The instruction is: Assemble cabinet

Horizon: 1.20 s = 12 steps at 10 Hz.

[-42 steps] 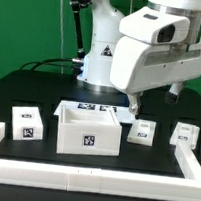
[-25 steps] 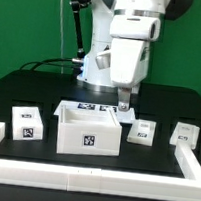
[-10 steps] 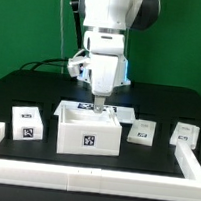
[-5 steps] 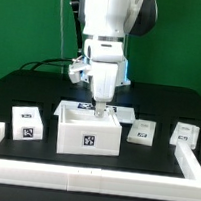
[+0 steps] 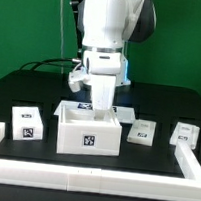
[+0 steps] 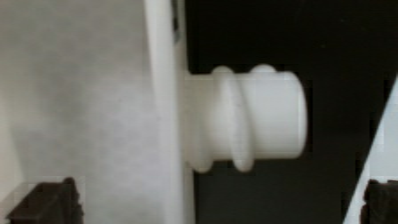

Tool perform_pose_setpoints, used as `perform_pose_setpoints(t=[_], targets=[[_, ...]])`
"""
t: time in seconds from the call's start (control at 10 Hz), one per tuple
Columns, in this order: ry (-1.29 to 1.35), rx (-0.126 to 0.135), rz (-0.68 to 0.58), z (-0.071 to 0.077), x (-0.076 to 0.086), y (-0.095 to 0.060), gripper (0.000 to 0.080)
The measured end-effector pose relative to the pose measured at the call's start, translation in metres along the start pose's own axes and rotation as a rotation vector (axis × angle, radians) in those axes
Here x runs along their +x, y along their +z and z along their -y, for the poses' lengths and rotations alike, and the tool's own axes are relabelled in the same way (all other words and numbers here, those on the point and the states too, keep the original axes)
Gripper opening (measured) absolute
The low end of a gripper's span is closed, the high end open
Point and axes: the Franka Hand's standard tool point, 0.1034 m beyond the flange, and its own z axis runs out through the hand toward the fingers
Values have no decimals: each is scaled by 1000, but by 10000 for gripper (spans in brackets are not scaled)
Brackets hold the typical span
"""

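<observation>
The cabinet (image 5: 88,137) is a white open-topped box shell with a tag on its front, at the table's middle. My gripper (image 5: 100,110) hangs straight down over its rear wall, fingertips at the rim and partly hidden by it. In the wrist view the gripper (image 6: 214,205) stands wide open: one dark finger (image 6: 45,203) is on the side of a white cabinet wall (image 6: 89,100) and the other at the far edge. A white ribbed knob (image 6: 258,115) sticks out of that wall between the jaws. Nothing is held.
Three small white tagged drawer blocks lie on the black table: one at the exterior view's left (image 5: 27,122), two at its right (image 5: 143,130) (image 5: 186,134). The marker board (image 5: 125,113) lies behind the cabinet. A low white border rail (image 5: 91,175) runs along the front.
The arm swung from the exterior view's right to above the cabinet, turned its wrist about the vertical, and over the last second lowered the gripper to the cabinet's rear wall.
</observation>
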Motion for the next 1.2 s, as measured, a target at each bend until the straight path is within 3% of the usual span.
perform_pose_setpoints(t=[0.1,0.2,0.3,0.5,0.6,0.7,0.8,1.2], targets=[[11,0,0,0,0,0,768],[11,1,0,0,0,0,573],[11,1,0,0,0,0,573],[12,1,0,0,-1,0,214],[12,2,0,0,-1,1,83],[13,2,0,0,-1,1,83],[13,2,0,0,-1,1,34],[14,2,0,0,-1,1,34]])
